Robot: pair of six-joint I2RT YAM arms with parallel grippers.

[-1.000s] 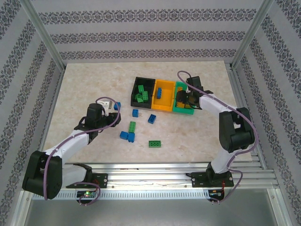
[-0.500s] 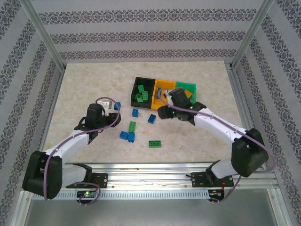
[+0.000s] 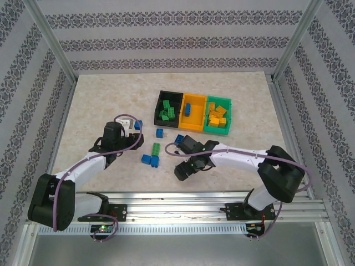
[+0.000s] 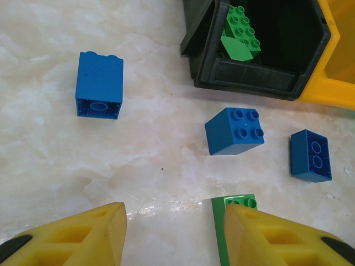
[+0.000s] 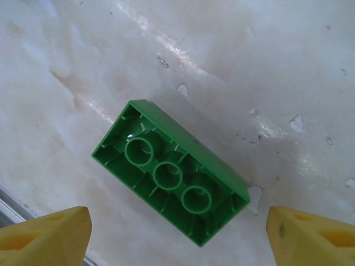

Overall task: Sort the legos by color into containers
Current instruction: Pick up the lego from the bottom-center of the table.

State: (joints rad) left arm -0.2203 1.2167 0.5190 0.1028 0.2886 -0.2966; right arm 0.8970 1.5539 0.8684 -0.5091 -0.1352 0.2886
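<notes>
The pale desk (image 3: pixel 100 100) carried the three joined containers (image 3: pixel 195 128) toward its far side, each with bricks inside. The right claw (image 5: pixel 177 216) hung wide open and empty over an upturned green lego (image 5: pixel 169 172). The left claw (image 4: pixel 172 213) stood partly open, gripping nothing, near loose blue legos (image 4: pixel 234 130).

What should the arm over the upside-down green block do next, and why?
Probably lower the right gripper straight down and close it on the green brick. Its open fingers hang above the brick, which lies hollow side up on the table, untouched. Green bricks already sit in the black bin.
</notes>
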